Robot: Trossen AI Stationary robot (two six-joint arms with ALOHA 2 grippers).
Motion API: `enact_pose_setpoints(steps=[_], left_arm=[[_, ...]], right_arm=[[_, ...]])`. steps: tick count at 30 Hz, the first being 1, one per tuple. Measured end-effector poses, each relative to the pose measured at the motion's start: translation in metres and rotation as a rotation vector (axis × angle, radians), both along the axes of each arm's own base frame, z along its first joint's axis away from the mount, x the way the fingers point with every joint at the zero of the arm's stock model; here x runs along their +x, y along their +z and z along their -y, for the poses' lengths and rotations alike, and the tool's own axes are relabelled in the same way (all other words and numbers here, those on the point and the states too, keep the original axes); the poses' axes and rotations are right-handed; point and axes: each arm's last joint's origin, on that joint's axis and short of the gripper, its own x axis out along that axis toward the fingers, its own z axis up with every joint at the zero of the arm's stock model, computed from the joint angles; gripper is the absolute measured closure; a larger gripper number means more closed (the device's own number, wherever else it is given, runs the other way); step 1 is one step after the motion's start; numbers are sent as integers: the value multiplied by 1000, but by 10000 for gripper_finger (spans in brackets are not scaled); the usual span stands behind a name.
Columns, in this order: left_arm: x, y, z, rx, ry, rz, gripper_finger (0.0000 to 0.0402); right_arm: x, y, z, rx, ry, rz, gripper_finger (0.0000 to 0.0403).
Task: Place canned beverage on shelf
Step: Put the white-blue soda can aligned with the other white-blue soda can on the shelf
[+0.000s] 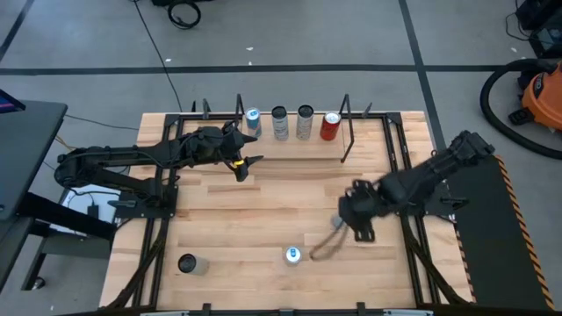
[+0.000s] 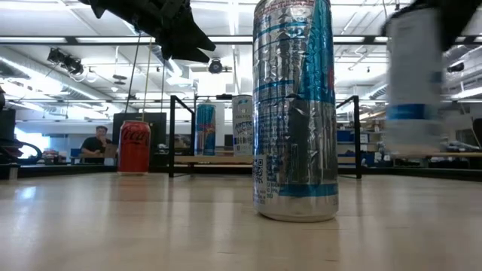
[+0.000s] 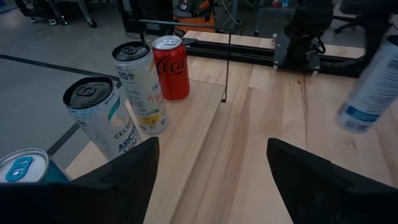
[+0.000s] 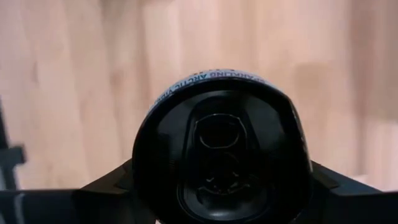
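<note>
Can top (image 4: 221,149) fills right wrist view, clamped between right gripper (image 1: 351,221) fingers.
Shelf (image 1: 294,142) at 11 o'clock from that gripper; four cans fill it, can axis looks tilted. Left gripper (image 1: 239,162) open by the shelf front. Loose can (image 1: 292,254) at 7 o'clock.

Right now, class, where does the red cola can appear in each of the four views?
High view: red cola can, far side of the table, rightmost in the row of four.
Low view: background, left.
Left wrist view: upper part, left of centre.
Right wrist view: not in it.
Shared landmark: the shelf's black rod upright beside it.
</note>
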Motion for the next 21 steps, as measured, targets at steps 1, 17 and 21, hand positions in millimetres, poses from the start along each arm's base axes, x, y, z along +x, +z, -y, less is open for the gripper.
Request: enact_pose_setpoints(steps=[1,17,21], left_arm=[[0,0,0,0,0,0,102],[0,0,0,67,-27,-25,102],[0,0,0,46,-18,-16,102]], right_arm=[[5,3,8,-5,2,13,153],[53,7,111,-42,-35,187,151],[69,1,120,-30,-28,124,151]])
